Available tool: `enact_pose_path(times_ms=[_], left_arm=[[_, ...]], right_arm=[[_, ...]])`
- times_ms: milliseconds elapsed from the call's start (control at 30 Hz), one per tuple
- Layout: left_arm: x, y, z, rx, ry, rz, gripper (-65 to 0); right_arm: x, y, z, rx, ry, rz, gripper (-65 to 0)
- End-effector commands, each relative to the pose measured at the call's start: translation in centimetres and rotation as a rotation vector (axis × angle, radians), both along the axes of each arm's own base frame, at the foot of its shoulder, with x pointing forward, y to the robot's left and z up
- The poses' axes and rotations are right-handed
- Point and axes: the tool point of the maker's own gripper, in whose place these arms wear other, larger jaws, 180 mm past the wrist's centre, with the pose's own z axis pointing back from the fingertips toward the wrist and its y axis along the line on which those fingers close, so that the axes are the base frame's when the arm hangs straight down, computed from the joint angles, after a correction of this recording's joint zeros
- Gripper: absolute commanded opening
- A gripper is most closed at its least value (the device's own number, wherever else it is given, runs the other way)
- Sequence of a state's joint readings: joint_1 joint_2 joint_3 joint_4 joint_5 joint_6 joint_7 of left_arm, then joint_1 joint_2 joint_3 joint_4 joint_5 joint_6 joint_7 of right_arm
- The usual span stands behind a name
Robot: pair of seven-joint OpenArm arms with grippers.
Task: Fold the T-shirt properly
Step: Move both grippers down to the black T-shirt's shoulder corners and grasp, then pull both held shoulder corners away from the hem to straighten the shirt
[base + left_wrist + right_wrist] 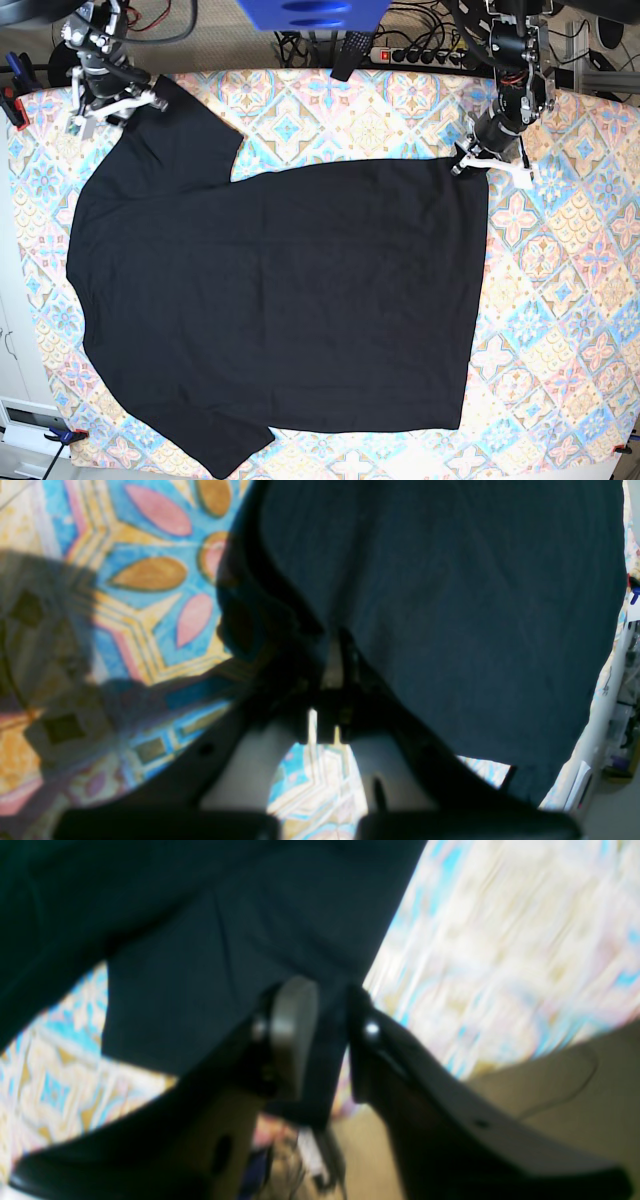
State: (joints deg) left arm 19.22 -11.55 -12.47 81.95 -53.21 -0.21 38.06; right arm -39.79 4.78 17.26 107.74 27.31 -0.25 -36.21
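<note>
I see my left gripper pinching the plain black cotton T-shirt's hem corner, my right gripper partly open above its sleeve.

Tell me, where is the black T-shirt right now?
In the base view the T-shirt lies spread flat on the patterned tablecloth, filling its middle and left, with each gripper at a far corner.

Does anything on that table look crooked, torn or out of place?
Nothing looks damaged. The black T-shirt lies spread almost flat on the patterned tablecloth, sideways in the base view, sleeves toward the left. Only its far sleeve sits slightly bunched near the right tool.
</note>
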Motion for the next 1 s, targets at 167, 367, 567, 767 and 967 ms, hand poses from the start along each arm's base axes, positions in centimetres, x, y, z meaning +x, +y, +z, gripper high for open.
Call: enact_pose_path(times_ms=[167,367,567,767,967], left_arm=[[-0.9,0.0,-0.2,0.002,0.025,-0.011,-65.0],[-0.9,0.2,-0.2,0.004,0.025,-0.011,-65.0],[-1.0,0.2,-0.3,0.005,0.027,-0.011,-65.0],[-1.0,0.2,-0.3,0.004,0.026,-0.011,-65.0],[-1.0,0.1,-0.3,0.005,0.027,-0.013,-65.0]], right_arm=[[1.7,-0.1,0.5,0.008,-0.010,0.014,-33.9],[0.1,0.2,-1.8,0.065,0.076,-0.009,-28.6],[-0.6,1.2,-4.5,0.222,0.098,-0.094,-25.8],[-3.0,1.6,-7.1,0.295,0.172,-0.157,-25.8],[-3.0,2.1,-7.3,0.328,0.170,-0.166,-26.0]])
